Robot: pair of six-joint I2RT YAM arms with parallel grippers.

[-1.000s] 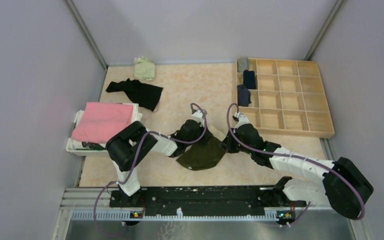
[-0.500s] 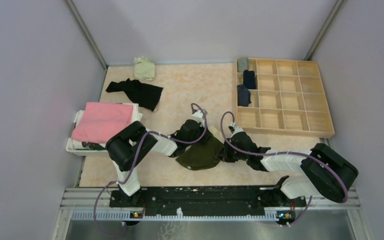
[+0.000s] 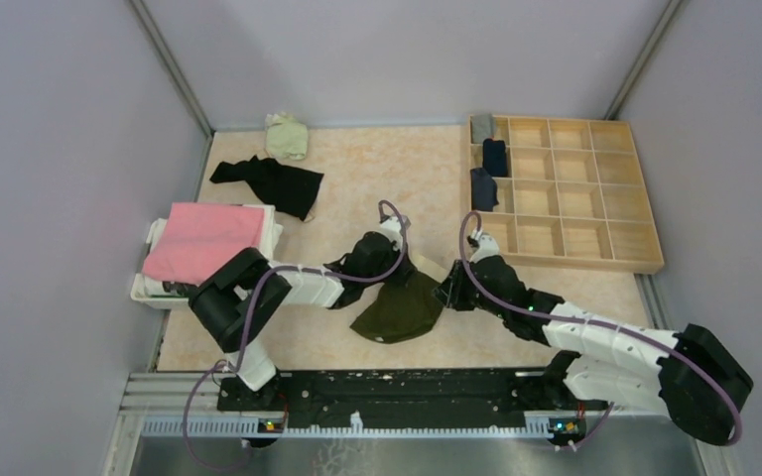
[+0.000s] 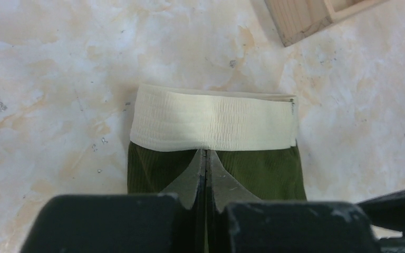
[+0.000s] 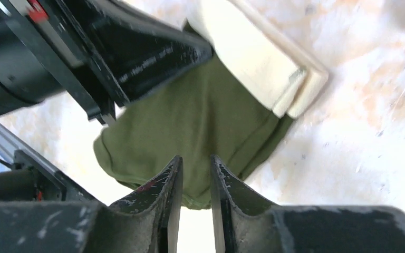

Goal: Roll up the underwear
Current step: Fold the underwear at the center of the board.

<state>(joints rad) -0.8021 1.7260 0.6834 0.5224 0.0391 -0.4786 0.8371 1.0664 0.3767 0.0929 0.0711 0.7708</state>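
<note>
An olive green underwear (image 3: 397, 307) with a cream waistband (image 4: 213, 125) lies flat on the table between my two arms. My left gripper (image 3: 405, 272) is shut, and its tips (image 4: 205, 153) rest on the green cloth just below the waistband. At the garment's right edge my right gripper (image 3: 448, 293) is open by a narrow gap (image 5: 195, 158); the green cloth (image 5: 190, 126) shows beyond the gap, with nothing between the fingers. A dark underwear (image 3: 268, 181) and a pale green one (image 3: 286, 136) lie at the back left.
A wooden compartment tray (image 3: 575, 263) stands at the back right, its corner (image 4: 300, 21) close to the waistband; three rolled pieces (image 3: 483, 188) lie in its left column. A folded pink cloth (image 3: 203, 238) lies on a white basket (image 3: 149, 288) at the left.
My right gripper swung in low against the garment's right edge, then drew back, and its jaws have parted. The left gripper stays shut on the cloth.
</note>
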